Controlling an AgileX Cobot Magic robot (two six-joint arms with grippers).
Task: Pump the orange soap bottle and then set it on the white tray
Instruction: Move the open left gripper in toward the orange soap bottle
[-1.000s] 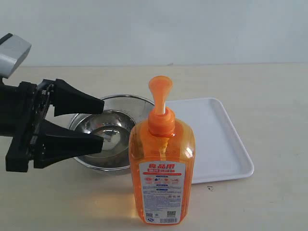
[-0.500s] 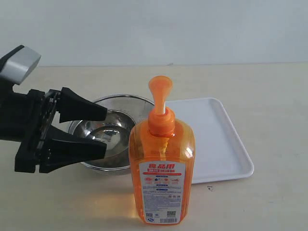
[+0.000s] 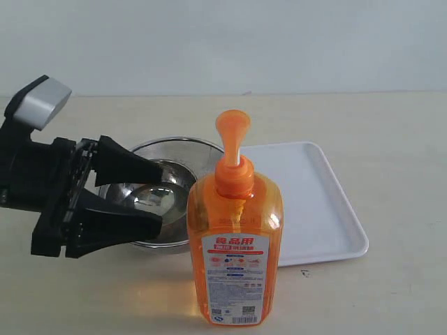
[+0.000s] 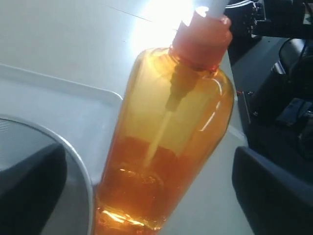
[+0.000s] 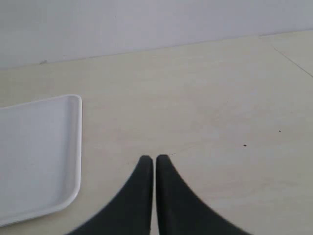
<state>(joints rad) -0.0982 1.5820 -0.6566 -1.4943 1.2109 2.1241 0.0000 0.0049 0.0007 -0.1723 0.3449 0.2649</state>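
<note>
Dead ahead of my left end effector [image 3: 165,197] stood the orange soap bottle [image 3: 235,244], upright.
Jaws were wide open, gripping nothing.

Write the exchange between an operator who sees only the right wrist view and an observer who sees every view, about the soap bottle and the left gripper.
Operator: Where is the orange soap bottle? It is outside my view.
Observer: It stands upright on the table, in front of the white tray, not on it.
Operator: And the left gripper?
Observer: It is open, near the steel bowl, short of the bottle and not touching it.
</note>
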